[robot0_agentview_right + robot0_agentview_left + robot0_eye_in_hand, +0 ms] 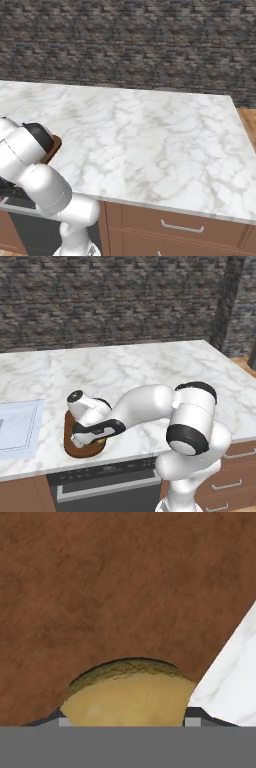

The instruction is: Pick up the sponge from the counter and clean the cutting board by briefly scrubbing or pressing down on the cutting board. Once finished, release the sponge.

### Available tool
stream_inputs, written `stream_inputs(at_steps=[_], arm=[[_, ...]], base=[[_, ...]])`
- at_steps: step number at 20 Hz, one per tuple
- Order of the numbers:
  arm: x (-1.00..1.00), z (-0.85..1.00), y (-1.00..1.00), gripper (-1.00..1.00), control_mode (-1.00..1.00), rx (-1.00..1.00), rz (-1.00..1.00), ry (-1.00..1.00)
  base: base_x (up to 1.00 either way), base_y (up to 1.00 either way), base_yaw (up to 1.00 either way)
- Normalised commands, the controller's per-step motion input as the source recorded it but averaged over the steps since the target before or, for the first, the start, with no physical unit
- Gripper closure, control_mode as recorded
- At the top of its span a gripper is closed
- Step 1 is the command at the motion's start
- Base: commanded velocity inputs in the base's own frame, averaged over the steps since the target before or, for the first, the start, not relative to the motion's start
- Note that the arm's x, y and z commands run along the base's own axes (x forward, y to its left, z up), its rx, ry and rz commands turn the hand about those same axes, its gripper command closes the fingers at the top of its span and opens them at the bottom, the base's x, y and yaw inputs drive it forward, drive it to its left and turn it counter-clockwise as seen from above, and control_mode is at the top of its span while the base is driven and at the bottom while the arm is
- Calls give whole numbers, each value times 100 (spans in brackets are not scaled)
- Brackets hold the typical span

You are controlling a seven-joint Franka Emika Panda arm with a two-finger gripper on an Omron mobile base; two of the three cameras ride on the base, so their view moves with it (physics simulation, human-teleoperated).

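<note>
The dark brown cutting board (75, 451) lies at the front left of the white marble counter (150, 366), close to its front edge. My gripper (92, 442) is down on the board, shut on the yellow-tan sponge (101, 440), of which a small bit peeks out beside the hand. In the hand view the sponge (130, 699) sits between the gripper (126, 718) tips, its darker edge pressed against the cutting board (125, 587), with counter (235, 677) at the right. A sliver of the cutting board (52, 147) shows behind the arm in the right base view.
A pale bluish-white panel (17, 428) lies on the counter left of the board. A dark appliance front (100, 478) sits under the counter edge, with wooden drawers (180, 225) to the right. A stone wall (110, 296) runs behind the wide marble surface (150, 135).
</note>
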Motion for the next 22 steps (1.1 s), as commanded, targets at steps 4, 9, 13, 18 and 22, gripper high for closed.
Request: stream_inputs(at_steps=[4, 9, 13, 18, 22], arm=[[21, -24, 0, 100, -100, 5, 32, 14], [1, -35, 2, 100, -100, 0, 24, 16], [1, -33, -5, 100, -100, 0, 26, 4], [0, -29, -13, 100, -100, 3, 22, 3], [-13, -14, -21, 100, -100, 0, 21, 0]], base=[[0, 0, 0], [0, 0, 0], [0, 0, 0], [0, 0, 0], [0, 0, 0]])
